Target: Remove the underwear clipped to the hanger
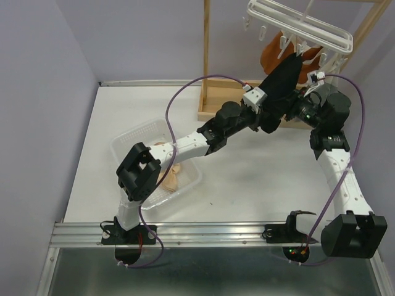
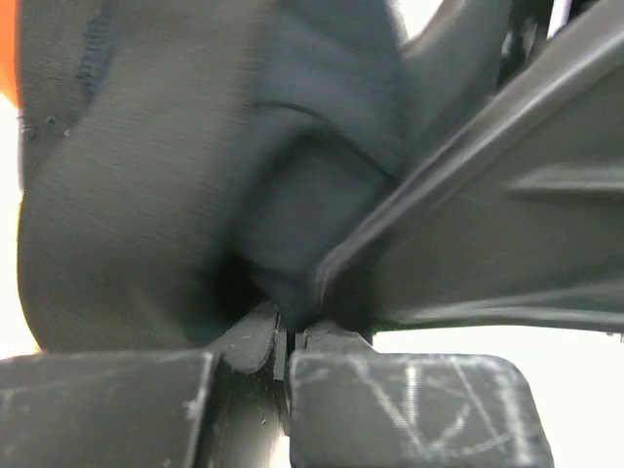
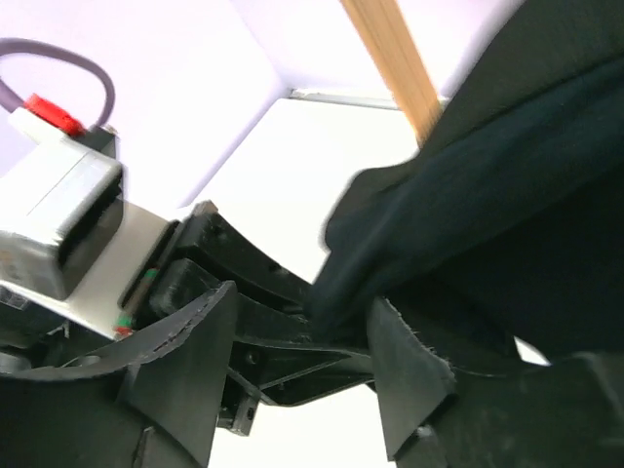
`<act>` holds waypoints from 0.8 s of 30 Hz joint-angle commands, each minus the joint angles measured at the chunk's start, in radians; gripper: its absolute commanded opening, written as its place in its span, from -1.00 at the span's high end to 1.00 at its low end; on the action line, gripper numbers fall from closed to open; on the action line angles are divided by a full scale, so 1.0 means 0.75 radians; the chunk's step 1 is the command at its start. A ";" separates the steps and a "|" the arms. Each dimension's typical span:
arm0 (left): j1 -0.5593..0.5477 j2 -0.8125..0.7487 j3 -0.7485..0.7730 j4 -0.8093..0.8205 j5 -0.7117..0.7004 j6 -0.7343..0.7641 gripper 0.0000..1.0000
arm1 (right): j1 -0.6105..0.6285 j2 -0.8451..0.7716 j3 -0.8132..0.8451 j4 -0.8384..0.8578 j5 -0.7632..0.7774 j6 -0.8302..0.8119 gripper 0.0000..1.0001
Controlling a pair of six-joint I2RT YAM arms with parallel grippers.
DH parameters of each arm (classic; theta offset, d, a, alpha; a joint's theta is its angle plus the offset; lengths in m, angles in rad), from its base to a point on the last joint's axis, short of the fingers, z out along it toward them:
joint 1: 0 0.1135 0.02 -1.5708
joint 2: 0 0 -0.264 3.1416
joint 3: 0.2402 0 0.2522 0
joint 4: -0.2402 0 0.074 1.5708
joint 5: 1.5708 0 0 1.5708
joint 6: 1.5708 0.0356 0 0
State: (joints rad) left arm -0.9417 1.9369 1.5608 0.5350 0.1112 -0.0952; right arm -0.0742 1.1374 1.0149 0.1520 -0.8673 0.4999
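The white hanger point(image 1: 302, 24) hangs at the top right. The black underwear point(image 1: 281, 86) is clipped to it and stretched down to the left. The rust-orange underwear point(image 1: 271, 55) hangs behind it. My left gripper point(image 1: 270, 117) is shut on the black underwear's lower edge; the left wrist view shows the jaws point(image 2: 283, 341) pinching the dark cloth point(image 2: 146, 195). My right gripper point(image 3: 297, 370) is open just beside it, its fingers point(image 3: 409, 380) on either side of the left gripper's tip point(image 3: 253, 292) and the cloth point(image 3: 507, 195). The cream-beige underwear point(image 1: 174, 179) lies in a basket. No grey underwear shows.
A clear plastic basket point(image 1: 133, 139) stands at the left near my left arm. The tall wooden stand point(image 1: 207, 49) with its box base point(image 1: 216, 102) holds the hanger at the back. Grey walls close the left and back sides.
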 commanded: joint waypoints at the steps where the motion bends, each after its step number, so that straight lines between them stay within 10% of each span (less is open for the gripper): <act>1: 0.000 -0.130 -0.066 0.076 -0.021 0.025 1.00 | 0.003 -0.101 0.150 -0.188 0.133 -0.230 -0.32; 24: 0.000 -0.177 -0.103 0.099 0.058 0.014 1.00 | -0.056 0.220 0.800 -0.297 0.682 -0.176 -0.38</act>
State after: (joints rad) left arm -0.9405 1.8835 1.4849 0.5373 0.1402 -0.0933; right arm -0.0986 1.2835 1.5105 -0.0837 -0.4534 0.3164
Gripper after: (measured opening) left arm 0.056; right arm 0.708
